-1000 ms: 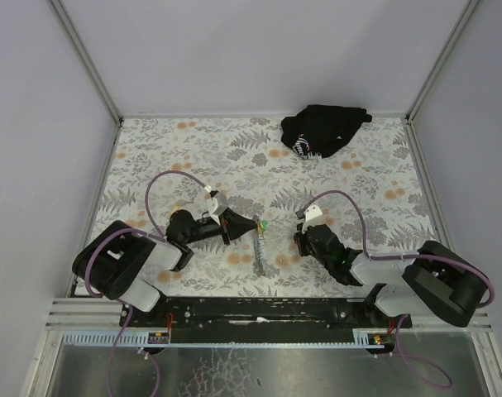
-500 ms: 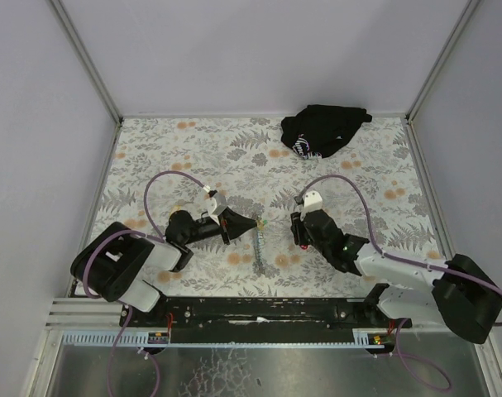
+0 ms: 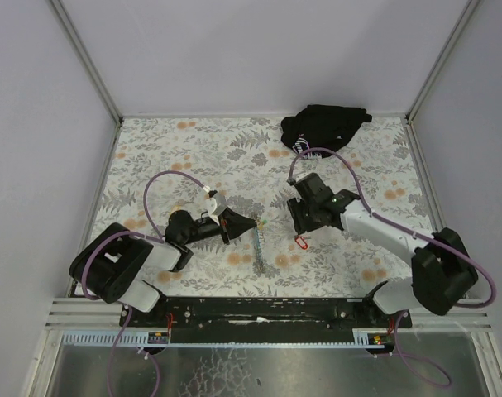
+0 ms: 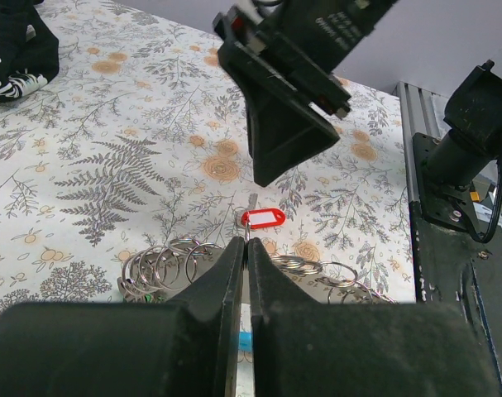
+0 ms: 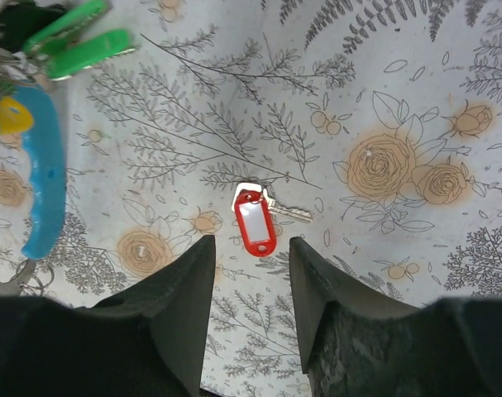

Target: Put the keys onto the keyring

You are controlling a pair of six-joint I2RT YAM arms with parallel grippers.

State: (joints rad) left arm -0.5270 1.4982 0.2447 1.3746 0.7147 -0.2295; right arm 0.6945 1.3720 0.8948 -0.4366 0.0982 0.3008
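My left gripper (image 3: pixel 247 225) is shut on the keyring's thin metal (image 4: pixel 248 235) near the table's middle. Several metal rings (image 4: pixel 164 263) spread on both sides of its jaws, and the light-blue strap section (image 4: pixel 245 341) shows under them. The patterned strap (image 3: pixel 260 253) trails toward the arms' bases. Green tags (image 5: pixel 77 37) and a yellow tag (image 5: pixel 9 116) hang at the ring. A key with a red tag (image 5: pixel 255 222) lies alone on the cloth (image 3: pixel 301 241). My right gripper (image 5: pixel 251 252) hovers open just above it, also in the top view (image 3: pixel 298 227).
A black cloth bundle (image 3: pixel 323 130) lies at the back right of the flowered tablecloth (image 3: pixel 193 149). Metal frame posts and grey walls stand around the table. The right gripper (image 4: pixel 288 153) hangs close in front of the left gripper's jaws.
My right arm has risen a little and turned, and its gripper now faces down over the red-tagged key, which it covered before. The left arm and the keyring have not moved.
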